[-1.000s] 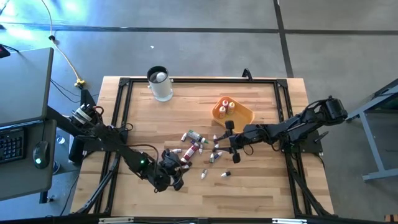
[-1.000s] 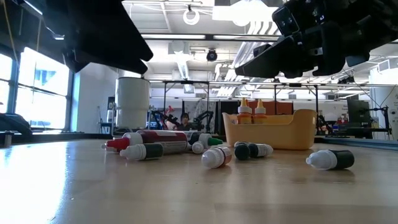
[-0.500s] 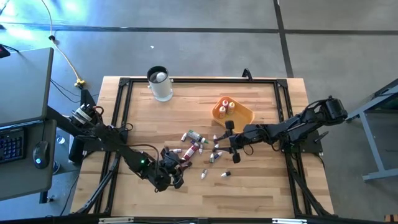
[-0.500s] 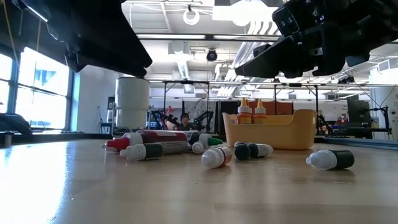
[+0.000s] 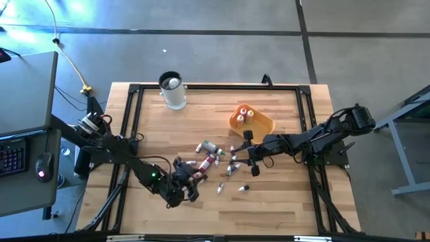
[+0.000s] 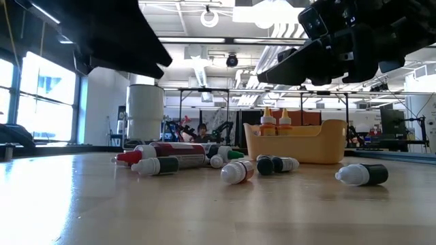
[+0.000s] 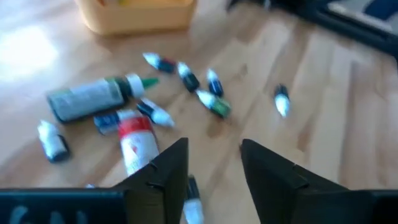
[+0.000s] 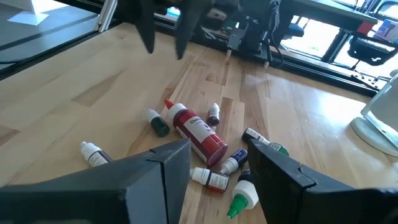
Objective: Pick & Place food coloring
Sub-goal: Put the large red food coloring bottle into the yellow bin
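Food coloring labels blurred, unreadable.

Food coloring bottles scattered lying mid-table, white-capped, dark-bodied; three others upright in tray.

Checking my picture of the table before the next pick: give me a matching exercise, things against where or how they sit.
Things:
1. orange-yellow tray
2. clear cup
3. large red bottle
4. right end effector

States:
A. lies on its side among the small bottles
B. open, above the scattered bottles
C. holds three upright bottles
D. stands apart near the table's far edge

Pairs: 1-C, 2-D, 3-A, 4-B
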Motion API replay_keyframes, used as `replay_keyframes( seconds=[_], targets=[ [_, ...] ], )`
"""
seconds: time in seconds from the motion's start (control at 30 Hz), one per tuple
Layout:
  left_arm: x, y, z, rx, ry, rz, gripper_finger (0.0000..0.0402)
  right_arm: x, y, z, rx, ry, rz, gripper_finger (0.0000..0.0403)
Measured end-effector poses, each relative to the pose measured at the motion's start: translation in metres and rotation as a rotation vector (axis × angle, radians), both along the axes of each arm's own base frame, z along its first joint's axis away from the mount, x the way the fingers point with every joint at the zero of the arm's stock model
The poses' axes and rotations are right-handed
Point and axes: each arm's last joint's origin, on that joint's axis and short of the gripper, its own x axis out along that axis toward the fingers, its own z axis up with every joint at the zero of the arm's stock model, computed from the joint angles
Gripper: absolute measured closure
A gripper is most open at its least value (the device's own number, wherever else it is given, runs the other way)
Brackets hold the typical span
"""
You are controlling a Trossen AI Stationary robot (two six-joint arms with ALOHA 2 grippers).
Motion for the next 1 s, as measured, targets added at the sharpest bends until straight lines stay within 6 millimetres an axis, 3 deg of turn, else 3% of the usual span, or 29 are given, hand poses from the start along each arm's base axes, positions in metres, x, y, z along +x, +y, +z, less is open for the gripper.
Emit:
replay_keyframes(
  seconds=[0.27, 0.4, 0.63, 1.0],
  targets=[
    [-0.004, -0.015, -0.017, 0.047, -0.024, 0.043, 0.0182, 0.0, 0.0, 0.0, 0.0, 0.0, 0.0, 0.0249],
    [-0.008, -0.025, -0.039, 0.101, -0.022, 0.072, 0.0179, 0.0, 0.0, 0.0, 0.0, 0.0, 0.0, 0.0249],
    [-0.018, -0.04, -0.061, 0.194, -0.063, 0.107, 0.0179, 0.0, 0.0, 0.0, 0.0, 0.0, 0.0, 0.0249],
    [-0.017, -0.039, -0.107, 0.294, -0.064, 0.18, 0.0179, 0.0, 0.0, 0.0, 0.0, 0.0, 0.0, 0.0249]
  ],
)
